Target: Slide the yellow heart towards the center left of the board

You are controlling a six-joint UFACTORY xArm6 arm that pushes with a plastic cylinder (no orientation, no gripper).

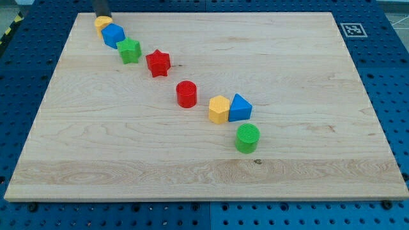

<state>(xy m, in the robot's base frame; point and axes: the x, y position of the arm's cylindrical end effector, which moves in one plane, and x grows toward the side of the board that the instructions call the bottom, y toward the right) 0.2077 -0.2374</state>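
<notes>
The yellow heart (pixel 102 23) lies at the board's top left corner, in front of the dark rod. My tip (pixel 103 16) stands right at the heart's top edge, seemingly touching it. A blue block (pixel 113 35) presses against the heart's lower right side. A green star (pixel 130 50) sits right next to the blue block, down and to the right.
A red star (pixel 158 62), a red cylinder (pixel 186 94), a yellow hexagon (pixel 219 109), a blue triangle (pixel 240 108) and a green cylinder (pixel 247 138) run diagonally toward the lower right. The wooden board (pixel 77 147) rests on a blue perforated table. A black-and-white marker (pixel 352 29) lies off the top right corner.
</notes>
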